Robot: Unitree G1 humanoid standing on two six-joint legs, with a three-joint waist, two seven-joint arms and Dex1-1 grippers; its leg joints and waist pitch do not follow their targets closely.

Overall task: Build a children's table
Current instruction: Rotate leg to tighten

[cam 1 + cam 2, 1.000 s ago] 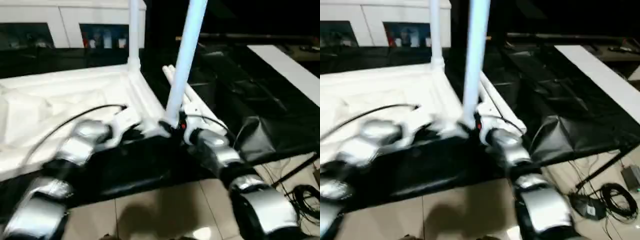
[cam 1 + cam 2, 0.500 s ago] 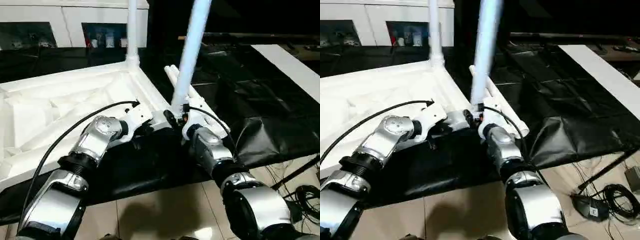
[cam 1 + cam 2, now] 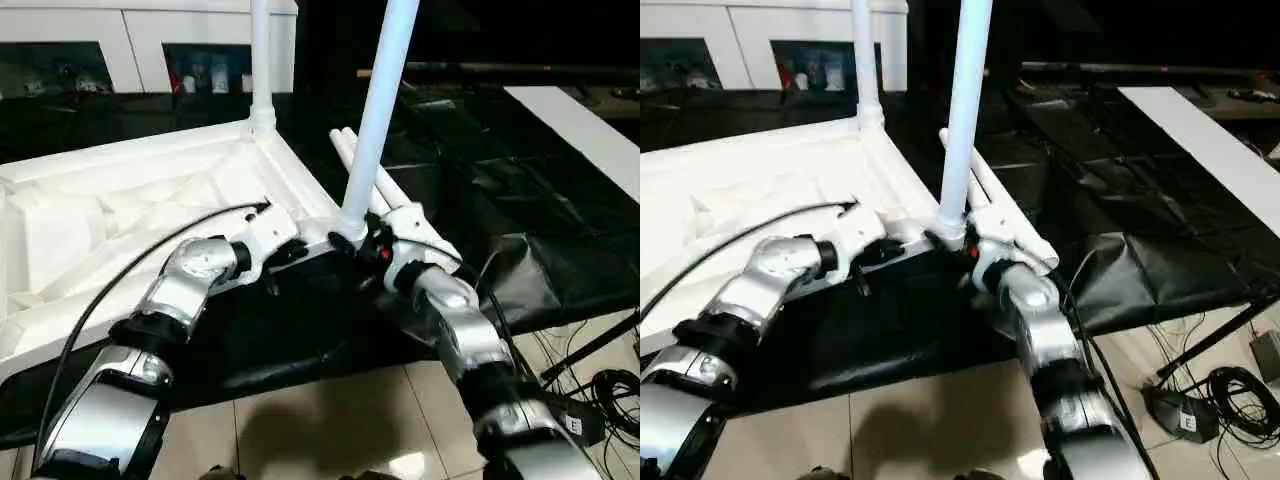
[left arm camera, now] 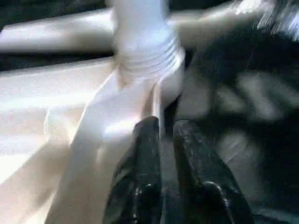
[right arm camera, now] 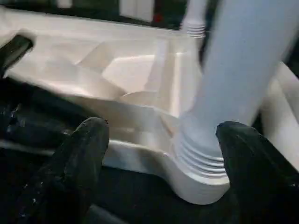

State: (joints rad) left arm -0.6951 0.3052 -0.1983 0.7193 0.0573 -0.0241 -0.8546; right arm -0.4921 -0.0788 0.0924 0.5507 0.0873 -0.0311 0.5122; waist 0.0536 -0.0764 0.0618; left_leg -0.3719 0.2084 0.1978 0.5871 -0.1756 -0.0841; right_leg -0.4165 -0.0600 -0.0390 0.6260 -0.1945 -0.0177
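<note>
The children's table top (image 3: 120,210) lies upside down, ribbed side up, on black cloth. One white leg (image 3: 260,60) stands in the far corner socket. A second leg (image 3: 378,110) stands in the near corner socket. Two more legs (image 3: 392,192) lie loose on the cloth beside that corner. My right gripper (image 5: 163,140) is open at the near leg's threaded base (image 5: 201,158), with one finger (image 5: 86,140) on each side and clear of it. My left gripper (image 3: 290,252) sits at the top's near rim (image 4: 140,98), just left of that socket.
A white cabinet with glass doors (image 3: 120,40) stands behind the table top. Black cloth (image 3: 520,200) covers the platform to the right, with a white board (image 3: 590,130) at its far right. Cables (image 3: 610,390) lie on the tiled floor.
My right gripper's fingers have spread away from the near leg's base. The leg stays standing in its socket. My left gripper has stayed at the rim.
</note>
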